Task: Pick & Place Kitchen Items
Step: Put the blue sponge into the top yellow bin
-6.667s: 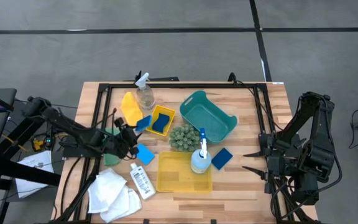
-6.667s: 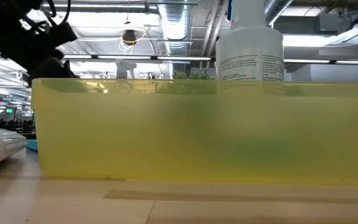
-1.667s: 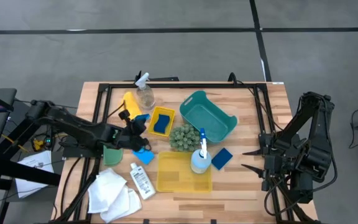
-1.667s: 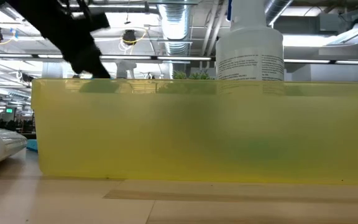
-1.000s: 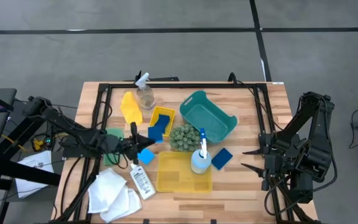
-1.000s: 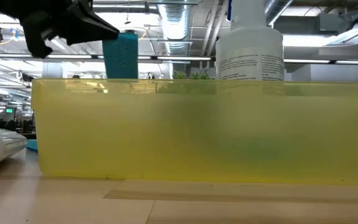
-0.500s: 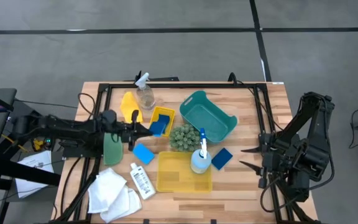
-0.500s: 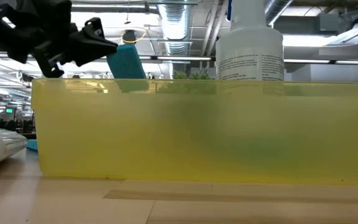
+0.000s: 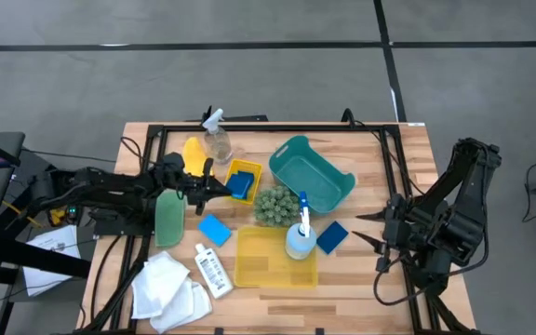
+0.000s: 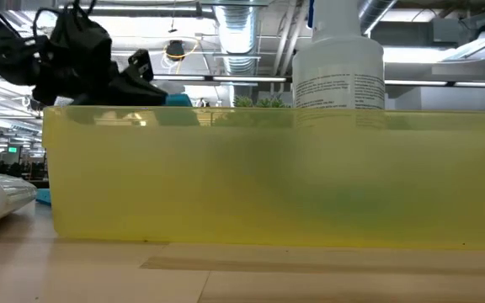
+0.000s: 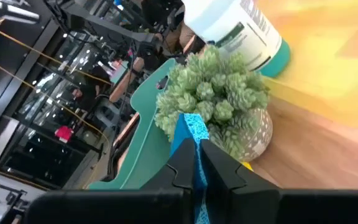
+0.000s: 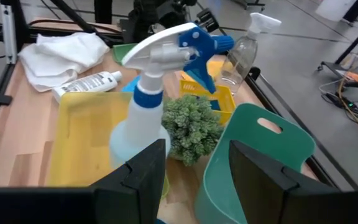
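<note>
I see the blue sponge [image 11: 189,138] clamped edge-on in the left gripper [image 9: 214,185], long axis in line with the fingers, over the small yellow bin [image 9: 242,179]. Right gripper [image 9: 368,231] idle, fingers apart.

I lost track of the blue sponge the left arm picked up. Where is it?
In the high view the blue sponge is left of centre, pinched in the left gripper over the small yellow bin, beside the green bumpy ball.

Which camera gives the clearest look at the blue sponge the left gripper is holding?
The left wrist view: the blue sponge stands pinched edge-on in the left gripper. The high view shows only a blue patch by the small yellow bin. The low view shows a sliver; in the right wrist view I cannot make it out.
</note>
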Controlling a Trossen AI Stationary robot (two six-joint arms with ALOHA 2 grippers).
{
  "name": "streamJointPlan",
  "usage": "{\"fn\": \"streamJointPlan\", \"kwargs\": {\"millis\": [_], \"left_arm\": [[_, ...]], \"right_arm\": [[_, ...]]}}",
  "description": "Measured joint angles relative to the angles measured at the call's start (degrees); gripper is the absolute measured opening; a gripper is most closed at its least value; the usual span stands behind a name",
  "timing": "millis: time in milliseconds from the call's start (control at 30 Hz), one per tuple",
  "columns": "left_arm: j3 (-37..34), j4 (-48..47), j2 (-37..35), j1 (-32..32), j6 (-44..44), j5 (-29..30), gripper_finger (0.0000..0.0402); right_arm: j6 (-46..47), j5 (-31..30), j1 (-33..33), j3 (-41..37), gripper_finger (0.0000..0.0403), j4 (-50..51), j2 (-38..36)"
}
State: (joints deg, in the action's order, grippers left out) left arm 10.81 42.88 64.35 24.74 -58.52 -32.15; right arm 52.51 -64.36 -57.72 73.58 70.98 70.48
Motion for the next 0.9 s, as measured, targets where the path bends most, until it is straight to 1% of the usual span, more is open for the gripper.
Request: {"fn": "streamJointPlan", "kwargs": {"millis": [167, 300, 367, 433, 533, 733, 900], "left_arm": [[0.0, 5.3, 5.0, 3.5, -2.4, -2.6, 0.0004], [0.0, 8.5, 8.8, 7.2, -3.1, -7.7, 0.0004], [0.0, 10.1, 11.0, 8.8, -3.2, -8.6, 0.0004], [0.0, 12.5, 13.4, 9.8, -3.1, -9.2, 0.0004], [0.6, 15.6, 16.8, 10.5, -3.2, -11.9, 0.0004], [3.8, 15.5, 23.6, 11.1, -4.5, -12.6, 0.0004], [4.3, 15.5, 26.2, 11.5, -5.7, -12.9, 0.0004]], "right_arm": [[0.0, 0.0, 1.9, 0.0, 0.0168, 0.4, 0.0], [0.0, 0.0, 3.1, 0.0, 0.0168, 0.4, 0.0], [0.0, 0.0, 3.8, 0.0, 0.0168, 0.4, 0.0], [0.0, 0.0, 4.3, 0.0, 0.0168, 0.4, 0.0], [0.0, 0.0, 5.2, 0.0, 0.0168, 0.4, 0.0], [0.0, 0.4, 7.0, 0.0, 0.0168, 0.4, 0.0], [0.0, 1.8, 8.0, 0.0, 0.0168, 0.4, 0.0]]}}
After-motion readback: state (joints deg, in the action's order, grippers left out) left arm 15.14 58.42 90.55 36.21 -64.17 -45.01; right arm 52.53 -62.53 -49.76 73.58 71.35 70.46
